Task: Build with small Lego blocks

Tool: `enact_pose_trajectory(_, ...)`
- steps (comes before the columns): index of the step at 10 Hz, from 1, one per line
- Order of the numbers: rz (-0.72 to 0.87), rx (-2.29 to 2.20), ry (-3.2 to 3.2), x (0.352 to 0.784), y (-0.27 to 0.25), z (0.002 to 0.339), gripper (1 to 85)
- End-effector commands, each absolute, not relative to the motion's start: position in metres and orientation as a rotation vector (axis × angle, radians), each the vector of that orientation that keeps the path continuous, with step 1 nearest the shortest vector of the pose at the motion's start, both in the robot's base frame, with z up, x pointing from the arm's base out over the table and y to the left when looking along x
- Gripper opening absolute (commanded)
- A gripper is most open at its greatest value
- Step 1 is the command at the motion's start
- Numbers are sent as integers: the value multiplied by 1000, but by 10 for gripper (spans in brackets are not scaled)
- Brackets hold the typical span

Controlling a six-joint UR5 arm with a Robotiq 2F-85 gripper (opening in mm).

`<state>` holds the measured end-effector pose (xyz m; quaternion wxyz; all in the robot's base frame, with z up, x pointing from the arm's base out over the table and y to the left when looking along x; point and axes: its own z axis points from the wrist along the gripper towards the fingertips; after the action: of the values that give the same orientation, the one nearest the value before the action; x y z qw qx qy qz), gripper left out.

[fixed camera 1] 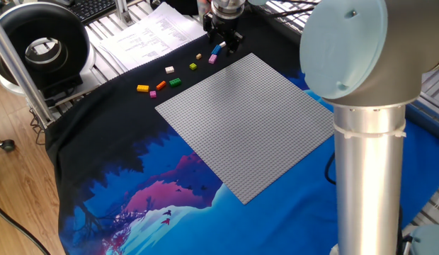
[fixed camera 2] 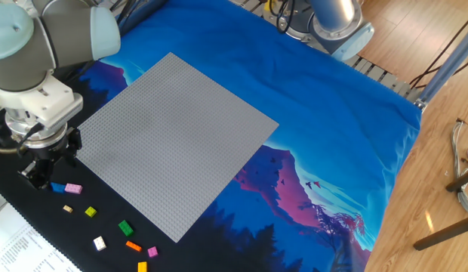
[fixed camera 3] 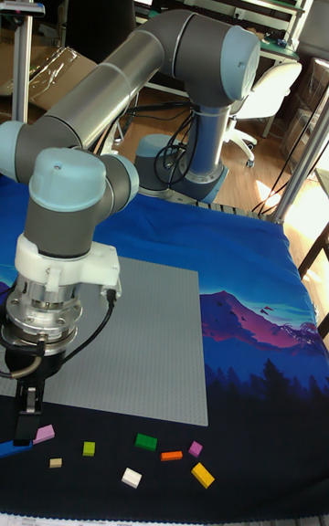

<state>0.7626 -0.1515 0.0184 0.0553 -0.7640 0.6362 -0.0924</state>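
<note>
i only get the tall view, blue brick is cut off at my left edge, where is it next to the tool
Observer: In the other fixed view the whole blue brick shows. It lies flat on the black cloth, between the tool and the pink brick. I cannot tell whether the tool touches it.
Operator: arm hides the left of the grey plate for me, any bricks on there
Observer: None. One fixed view shows the whole grey plate, and its studs are bare.
Operator: whats past the bricks below my bottom edge
Observer: A printed paper sheet lies just beyond them on the slatted tabletop.
</note>
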Motion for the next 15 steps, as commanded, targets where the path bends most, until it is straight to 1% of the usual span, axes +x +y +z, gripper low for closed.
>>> enact_pose_trajectory(1, -261, -2282, 1957, 768, -155, 15, 647)
enact_pose_trajectory(4, -236, -2307, 1936, 775, -160, 14, 647)
enact_pose_trajectory(7, -210, -2320, 1953, 772, -162, 9, 617)
enact_pose_trajectory(11, -135, -2328, 1980, 764, -159, -1, 617)
enact_pose_trajectory(15, -82, -2374, 1978, 764, -168, -3, 610)
